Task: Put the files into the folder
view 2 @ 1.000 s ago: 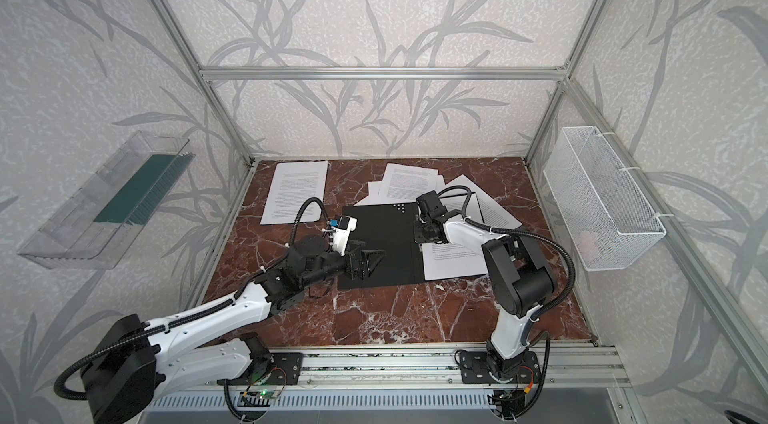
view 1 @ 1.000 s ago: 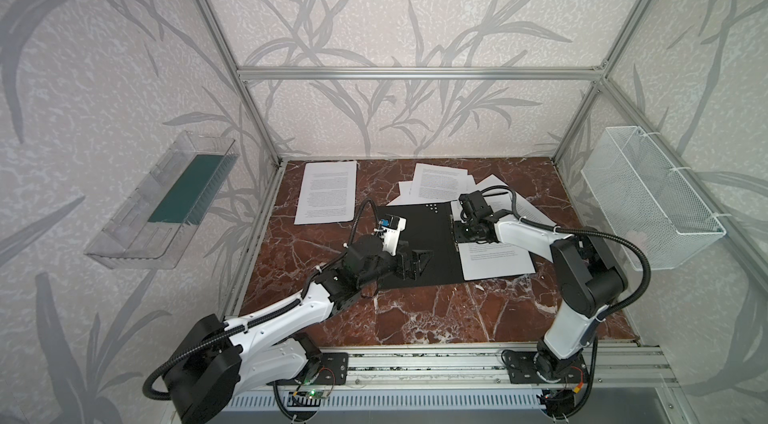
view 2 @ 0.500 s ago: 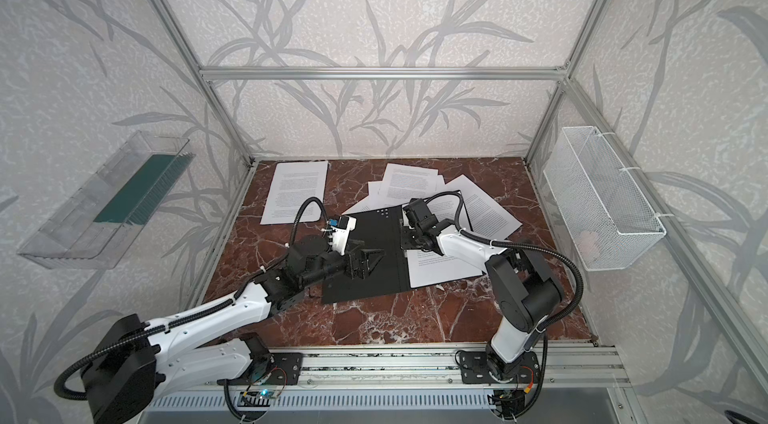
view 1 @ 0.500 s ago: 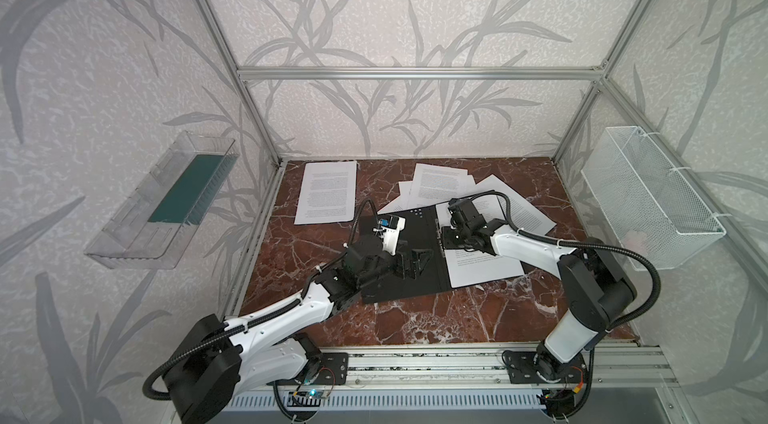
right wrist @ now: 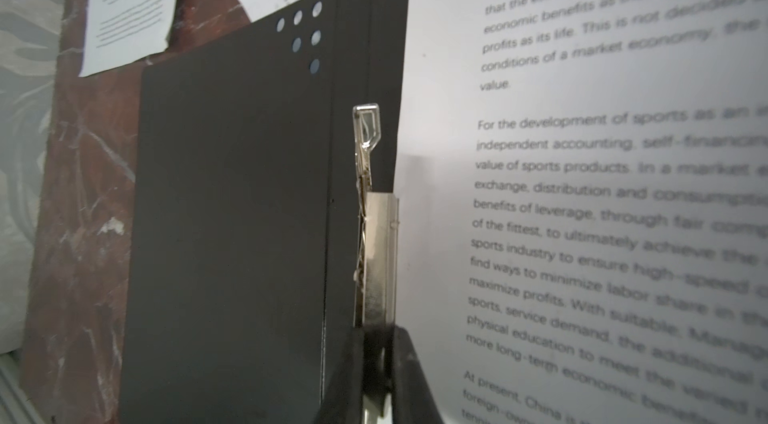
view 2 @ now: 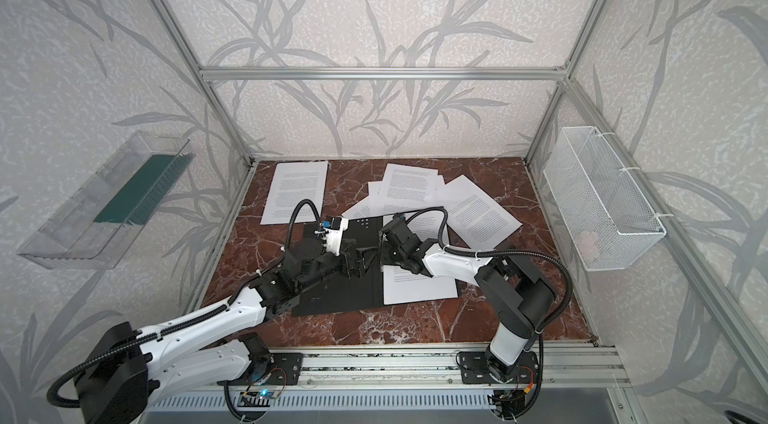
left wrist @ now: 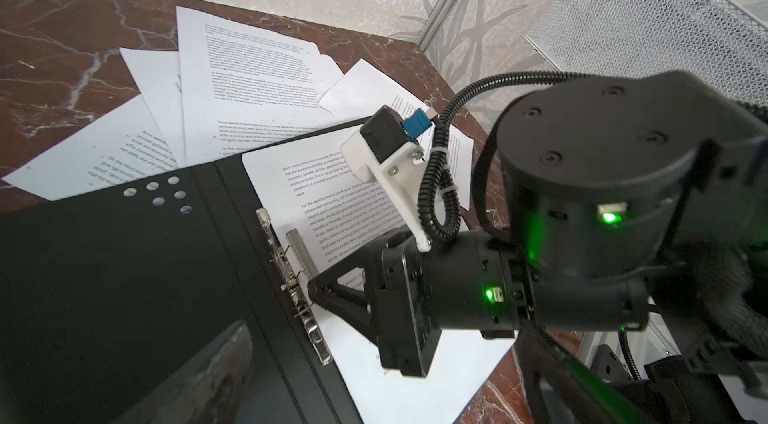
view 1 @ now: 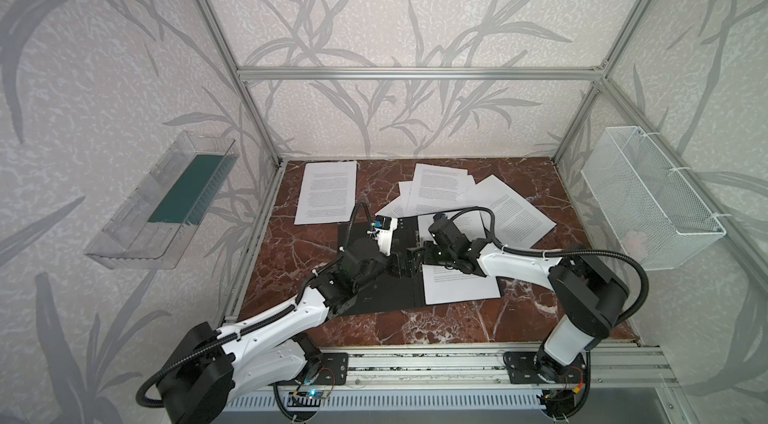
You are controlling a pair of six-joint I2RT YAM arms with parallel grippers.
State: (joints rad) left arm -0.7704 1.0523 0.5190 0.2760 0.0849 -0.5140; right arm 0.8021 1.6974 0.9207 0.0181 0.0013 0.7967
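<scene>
Leaf-patterned grey wallpaper closed the cell on three sides behind an aluminium frame, with a clear plastic tray hung on one side wall and a white wire basket on the opposite one. Below them lay the table, a red-brown marble slab veined in white. Both arms reached in from the near rail and met over its middle.

The folder lay open and flat near the table's centre, black inside facing up, plain in both top views. Of the files, one printed sheet rested on the folder's right half, its long edge just beside the spine; whether that edge sat under the clip could not be told. The others were on the marble beyond the folder. A single sheet lay by the far left corner. A loose fan of overlapping sheets lay in the middle, its near corners tucked under the folder's far edge. One more sheet was angled off to the right.

The left end effector hovered over the folder near the spine with its jaws spread wide and nothing between them; one worn finger showed above the black left half. The right end effector was closed tight on the metal spine clip, pinching its raised silver bar. Six small pale dots marked the folder's far corner.
</scene>
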